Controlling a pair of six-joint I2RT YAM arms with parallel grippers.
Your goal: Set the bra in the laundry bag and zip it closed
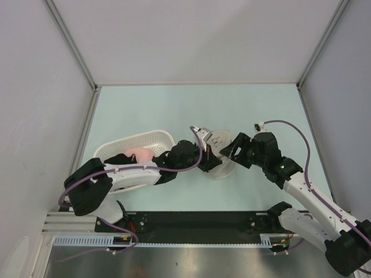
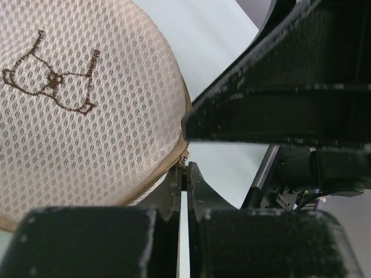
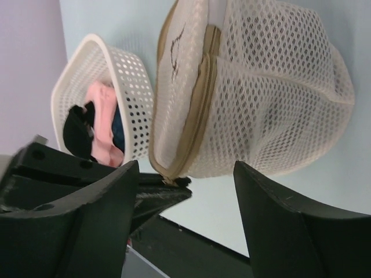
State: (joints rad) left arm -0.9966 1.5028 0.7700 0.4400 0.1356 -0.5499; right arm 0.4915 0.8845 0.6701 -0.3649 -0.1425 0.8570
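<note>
The laundry bag (image 1: pixel 220 169) is a round cream mesh pouch with a dark logo, standing on edge on the table between my two grippers. It also shows in the left wrist view (image 2: pixel 81 121) and the right wrist view (image 3: pixel 272 92). My left gripper (image 1: pixel 207 160) (image 2: pixel 185 172) is shut on the small metal zip pull (image 2: pixel 185 155) at the bag's tan rim. My right gripper (image 1: pixel 233 148) (image 3: pixel 185 174) is open, its fingers on either side of the bag's lower edge without touching it. Dark shading shows through the mesh; the bra is not plainly visible.
A white perforated basket (image 1: pixel 152 139) (image 3: pixel 130 75) stands left of the bag, under my left arm. It holds a pink garment (image 1: pixel 140 154) (image 3: pixel 103 124) and dark cloth (image 3: pixel 78 130). Grey walls enclose the table on three sides.
</note>
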